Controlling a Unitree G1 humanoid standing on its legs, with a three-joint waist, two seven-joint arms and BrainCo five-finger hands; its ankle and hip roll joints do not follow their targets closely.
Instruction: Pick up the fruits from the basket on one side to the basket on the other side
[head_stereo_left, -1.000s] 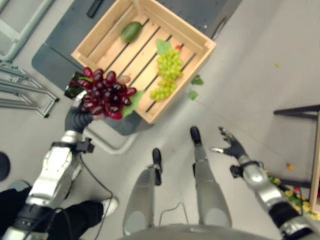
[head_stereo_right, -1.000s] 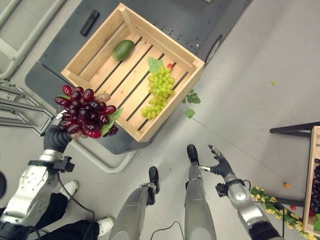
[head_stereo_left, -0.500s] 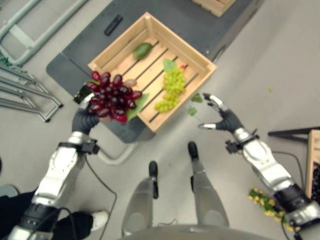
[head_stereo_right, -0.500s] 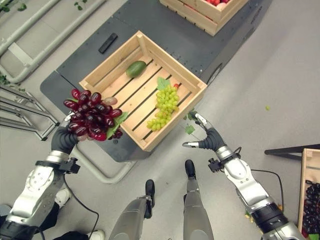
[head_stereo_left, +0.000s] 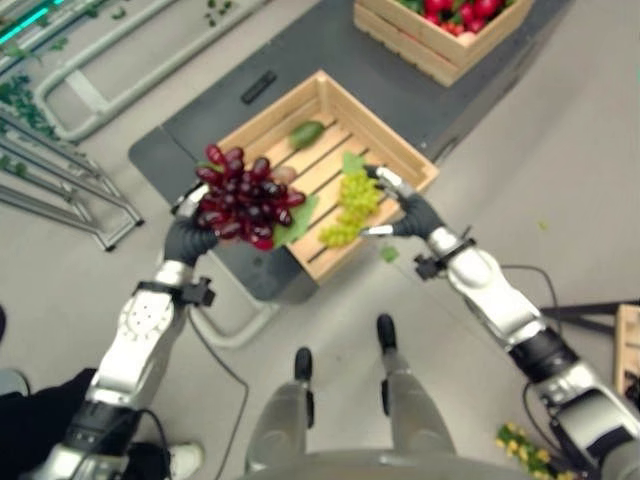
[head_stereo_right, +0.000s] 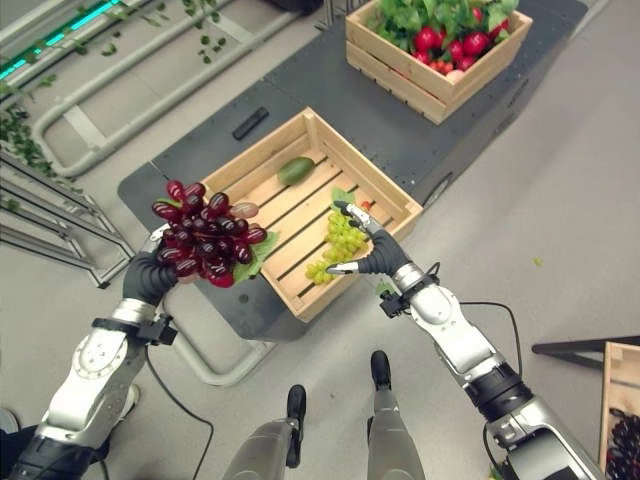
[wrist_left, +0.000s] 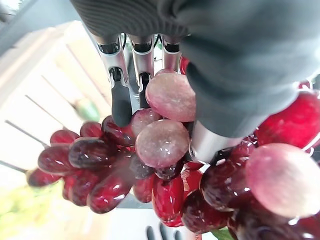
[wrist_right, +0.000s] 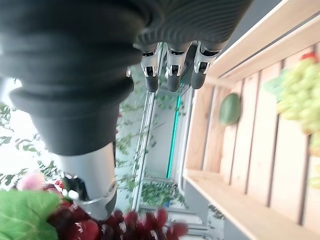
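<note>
**Red grapes in left hand at crate edge; right hand open short of green grapes**

Far left: a grey metal frame (head_stereo_right: 60, 235) of tubes lies on the floor, with green foliage (head_stereo_right: 15, 125) near it.

The left hand (head_stereo_right: 148, 278) is raised beside the near-left corner of the wooden crate (head_stereo_right: 262, 152). Its fingers (wrist_left: 121, 97) are curled into a bunch of red grapes (head_stereo_right: 208, 243), clamped on it; the left wrist view shows the dark tips pressed among the berries. A green leaf (head_stereo_right: 262, 252) hangs from the bunch on the crate side. The bunch is held over the crate's near-left rim, clear of the slats.

The crate sits on a dark grey platform (head_stereo_right: 400, 140). Inside it, a green avocado-like fruit (head_stereo_right: 296, 170) lies toward the far side, and a bunch of green grapes (head_stereo_right: 338, 245) lies on the slats toward the right, with a leaf at its upper end. A small black object (head_stereo_right: 250, 122) rests on the platform beyond the crate.

The right hand (head_stereo_right: 372, 250) hovers high up, short of the green grapes, fingers (wrist_right: 171, 70) straight and thumb spread apart, holding nothing. It does not touch the grapes.

Upper right: a second wooden crate (head_stereo_right: 400, 65) on the same platform holds red fruit (head_stereo_right: 450, 45) and green leaves. At the lower-right edge, the corner of another crate (head_stereo_right: 608, 400) shows dark grapes (head_stereo_right: 625, 445) inside.
</note>
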